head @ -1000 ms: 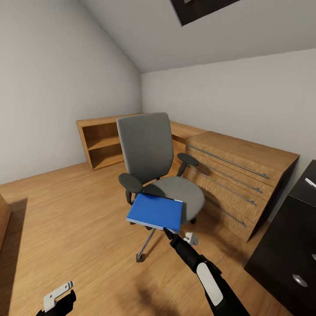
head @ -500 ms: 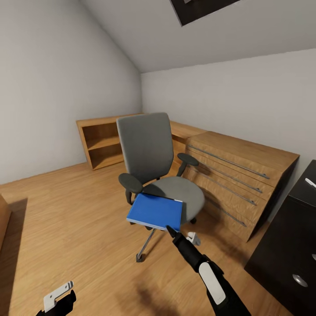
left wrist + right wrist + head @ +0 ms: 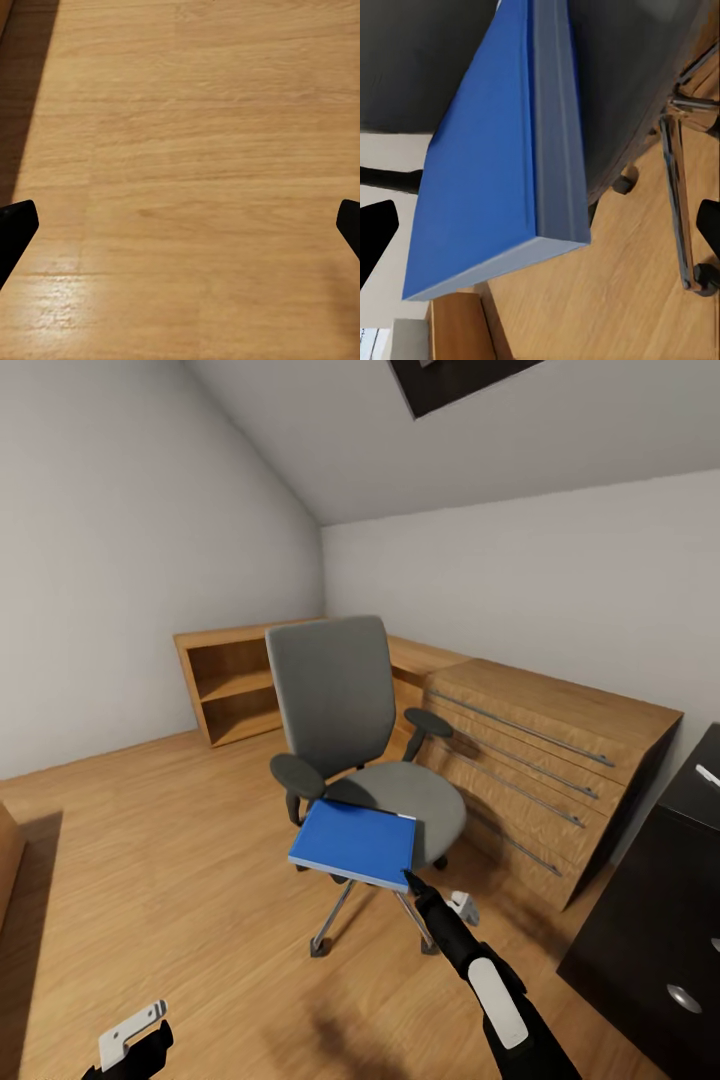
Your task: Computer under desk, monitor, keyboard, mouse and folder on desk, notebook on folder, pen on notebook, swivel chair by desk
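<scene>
a sloped-ceiling room with a pale wooden floor [image 3: 150, 880]. the right gripper [image 3: 409, 879] hangs with its fingers spread, tips just off the near corner of the blue folder [image 3: 355, 842], not clasping it. the folder lies on the seat of the grey swivel chair [image 3: 345, 730], overhanging its front edge. beyond the chair stands a low wooden drawer cabinet [image 3: 545, 760]. the left gripper [image 3: 180, 225], well apart, hangs spread over bare floor.

- right arm [image 3: 490, 990]: black jointed links, white glossy shell panel, small white bracket near wrist
- left tool [image 3: 135, 1045]: black body, white bracket with small holes
- black fingertips [image 3: 15, 229] in wrist views
</scene>
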Tool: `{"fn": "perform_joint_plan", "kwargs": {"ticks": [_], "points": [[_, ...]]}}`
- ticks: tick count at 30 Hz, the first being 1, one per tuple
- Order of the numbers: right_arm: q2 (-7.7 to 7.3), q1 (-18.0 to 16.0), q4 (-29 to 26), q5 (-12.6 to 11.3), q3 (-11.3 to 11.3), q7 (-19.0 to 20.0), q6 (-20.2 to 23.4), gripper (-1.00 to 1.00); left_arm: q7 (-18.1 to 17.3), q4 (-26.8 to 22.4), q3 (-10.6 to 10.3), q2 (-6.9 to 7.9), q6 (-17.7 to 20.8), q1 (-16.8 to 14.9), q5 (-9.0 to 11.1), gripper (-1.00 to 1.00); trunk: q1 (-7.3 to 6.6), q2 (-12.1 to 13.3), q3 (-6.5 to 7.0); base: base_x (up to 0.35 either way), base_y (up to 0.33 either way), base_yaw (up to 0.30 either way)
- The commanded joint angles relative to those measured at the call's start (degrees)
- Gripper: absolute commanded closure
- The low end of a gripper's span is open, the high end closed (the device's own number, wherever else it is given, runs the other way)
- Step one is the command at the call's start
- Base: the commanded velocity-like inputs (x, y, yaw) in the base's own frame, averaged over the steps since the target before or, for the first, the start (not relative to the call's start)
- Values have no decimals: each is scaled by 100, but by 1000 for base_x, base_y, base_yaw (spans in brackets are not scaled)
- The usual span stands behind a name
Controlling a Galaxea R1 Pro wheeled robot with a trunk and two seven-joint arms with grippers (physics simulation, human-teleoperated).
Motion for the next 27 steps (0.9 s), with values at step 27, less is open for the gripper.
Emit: {"fn": "perform_joint_plan", "kwargs": {"ticks": [27], "points": [[21,0,12,-55,70,86,-42,-100,15,40,24,48,10,-1,65,-100,197,-365,-168,9,8,0]]}}
